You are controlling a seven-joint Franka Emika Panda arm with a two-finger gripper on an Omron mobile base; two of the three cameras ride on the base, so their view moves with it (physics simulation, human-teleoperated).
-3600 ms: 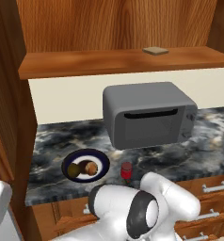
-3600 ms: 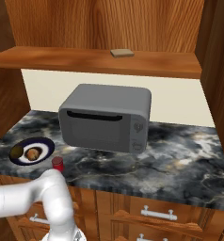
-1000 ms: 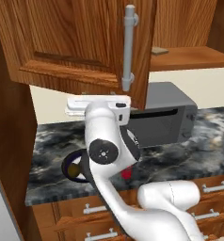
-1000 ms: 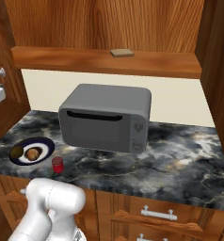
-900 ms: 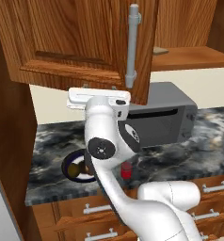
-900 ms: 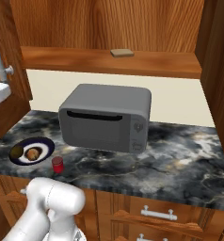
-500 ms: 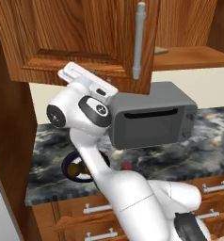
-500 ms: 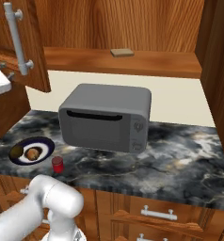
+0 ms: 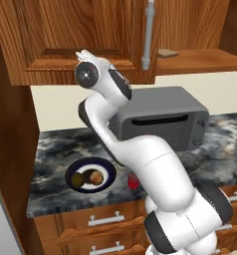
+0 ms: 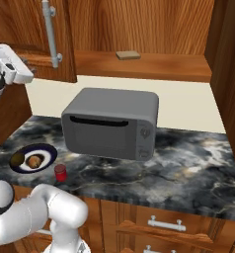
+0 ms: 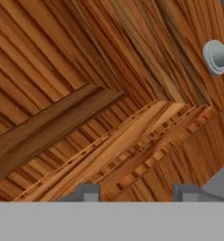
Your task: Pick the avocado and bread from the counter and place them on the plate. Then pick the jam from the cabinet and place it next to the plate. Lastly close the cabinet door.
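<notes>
With my gripper point(image 11: 137, 192) empty and its fingers apart against the cabinet door point(image 9: 85, 37), I judge the rigid panel needs pushing near its handle point(image 9: 148, 35).

Grey microwave point(image 10: 109, 129) and flat tan slab point(image 10: 127, 55) in your view.
You see the microwave standing on the bench, door shut; the slab lies on the wooden shelf point(image 10: 154, 66) above it.
</notes>
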